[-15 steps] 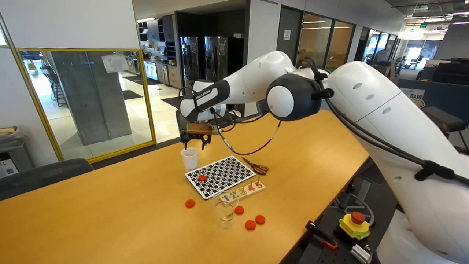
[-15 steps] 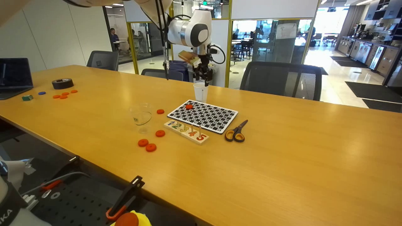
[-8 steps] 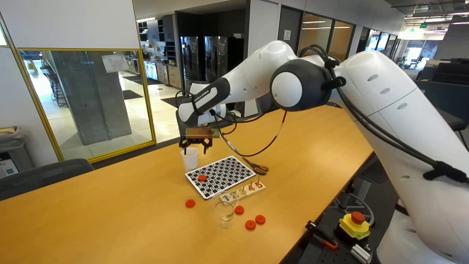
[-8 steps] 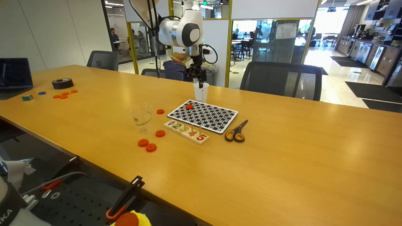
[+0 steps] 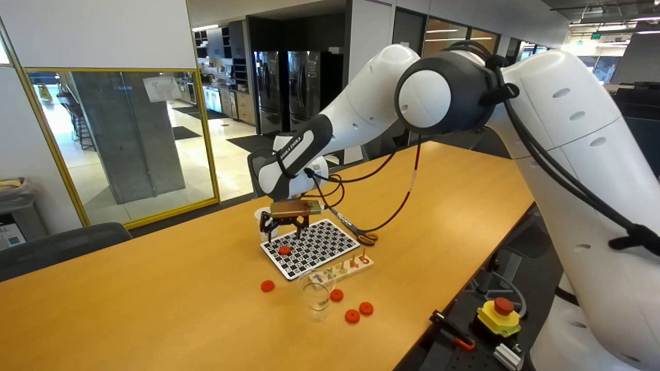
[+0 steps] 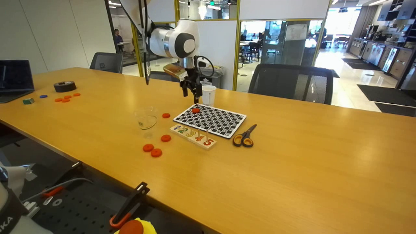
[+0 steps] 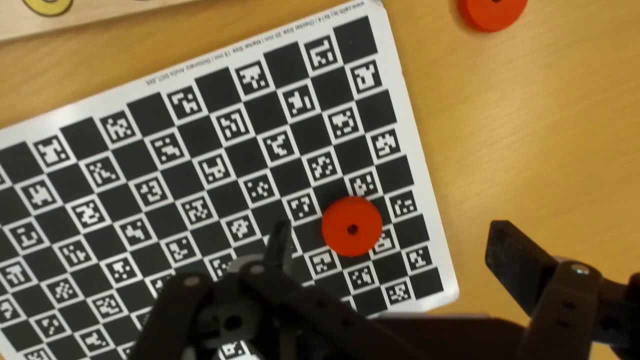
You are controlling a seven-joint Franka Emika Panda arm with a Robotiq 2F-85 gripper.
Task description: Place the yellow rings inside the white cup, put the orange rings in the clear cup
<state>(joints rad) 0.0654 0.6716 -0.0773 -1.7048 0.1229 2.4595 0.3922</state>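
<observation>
The gripper [image 7: 390, 227] stands open above a corner of the checkerboard [image 5: 330, 237], with nothing between its fingers. An orange ring [image 7: 352, 226] lies flat on that board, below the gap and nearer the left finger [image 7: 280, 245]. More orange rings lie on the table: one beside the board [image 5: 267, 286] and three near the clear cup, such as this orange ring [image 6: 165, 138]. The clear cup [image 6: 146, 120] is upright. Behind the gripper stands the white cup [image 6: 208, 96], upright beside the board and partly covered in an exterior view; its inside is hidden. Yellow rings are out of view.
A wooden number board with pegs [image 6: 193, 136] lies along the checkerboard, and scissors [image 6: 245, 138] lie near its corner. At the far end are black tape [image 6: 65, 86], several flat orange pieces [image 6: 66, 100], a green block [image 6: 28, 101] and a laptop [image 6: 15, 79].
From over the white cup, the gripper has moved aside and down to above the checkerboard corner. Its fingers have spread slightly. The rings and cups stay where they were.
</observation>
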